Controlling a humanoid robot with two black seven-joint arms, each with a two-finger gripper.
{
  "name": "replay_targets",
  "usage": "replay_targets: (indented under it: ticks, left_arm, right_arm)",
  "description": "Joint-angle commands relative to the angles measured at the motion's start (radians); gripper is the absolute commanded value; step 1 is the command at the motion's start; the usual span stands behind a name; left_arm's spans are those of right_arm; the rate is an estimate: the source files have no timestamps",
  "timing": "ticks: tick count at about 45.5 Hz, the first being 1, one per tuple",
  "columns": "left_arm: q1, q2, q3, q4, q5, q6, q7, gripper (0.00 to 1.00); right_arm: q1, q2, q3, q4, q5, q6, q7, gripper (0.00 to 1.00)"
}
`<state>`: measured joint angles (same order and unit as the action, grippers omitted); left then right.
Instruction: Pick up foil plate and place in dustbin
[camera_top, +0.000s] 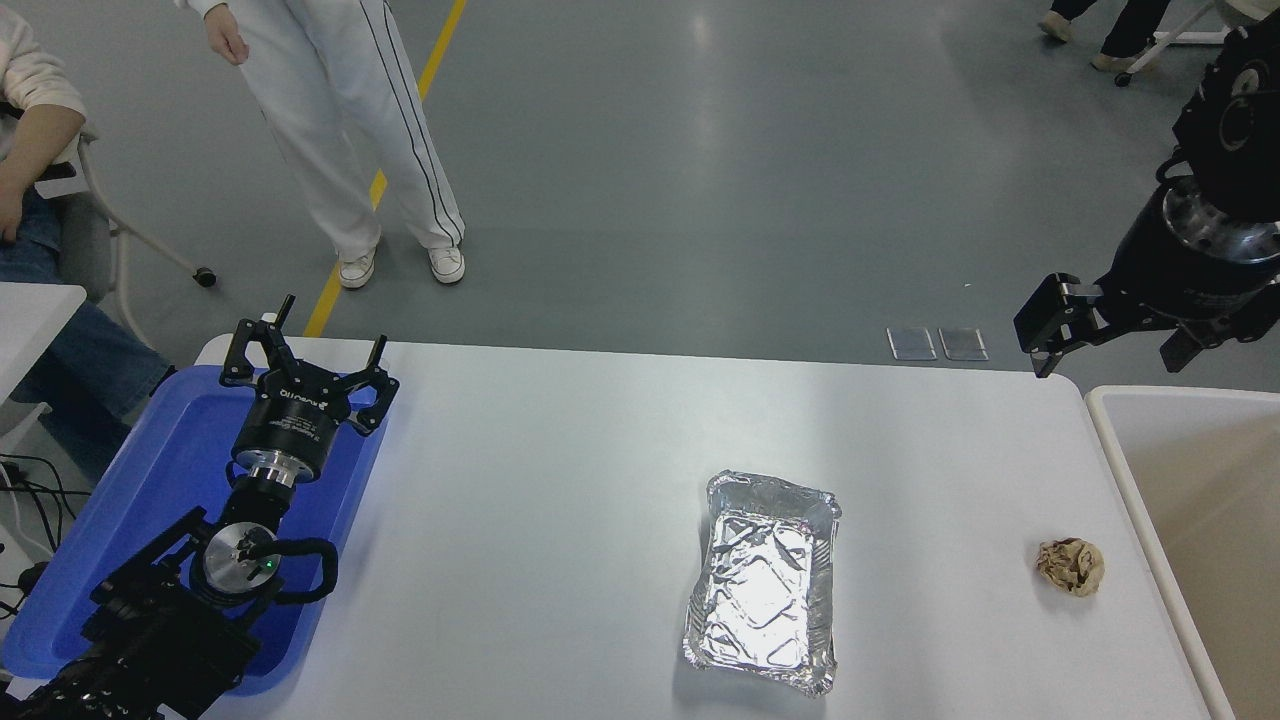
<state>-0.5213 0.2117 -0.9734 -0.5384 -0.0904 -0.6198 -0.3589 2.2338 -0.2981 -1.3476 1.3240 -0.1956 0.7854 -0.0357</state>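
The foil plate is a shiny crinkled silver tray lying upright on the white table, right of the middle and near the front edge. The dustbin with its cream-white rim and beige inside stands at the table's right end. My right gripper is open and empty, high at the right edge over the table's far right corner, well away from the plate. My left gripper is open and parked at the lower left.
A small crumpled brown paper ball lies between the plate and the dustbin. A blue plastic tray lies under my left arm. A person in white trousers stands beyond the far left corner, and another sits at the left edge.
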Motion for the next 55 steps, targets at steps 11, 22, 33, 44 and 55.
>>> replay_targets:
  ticks: [11,22,33,44,55]
  left_arm:
    - [0.000,0.000,-0.001,0.000,0.000,0.000,0.000,1.00]
    - [0.000,0.000,0.001,0.000,0.000,0.000,0.000,1.00]
    - [0.000,0.000,-0.001,0.000,0.000,0.000,0.000,1.00]
    - [0.001,0.000,-0.001,0.000,0.000,0.000,0.000,1.00]
    - [0.001,0.000,-0.001,0.000,0.000,0.000,0.000,1.00]
  right_arm:
    - [-0.243,0.068,0.214,-0.032,0.033,0.000,0.002,1.00]
    - [-0.359,0.070,0.266,-0.052,0.027,-0.135,0.002,1.00]
    - [-0.462,0.068,0.268,-0.054,0.035,-0.342,0.004,1.00]
    - [-0.648,0.079,0.318,-0.126,0.035,-0.468,0.004,0.99]
    - [-0.709,0.088,0.337,-0.135,0.035,-0.505,-0.003,0.97]
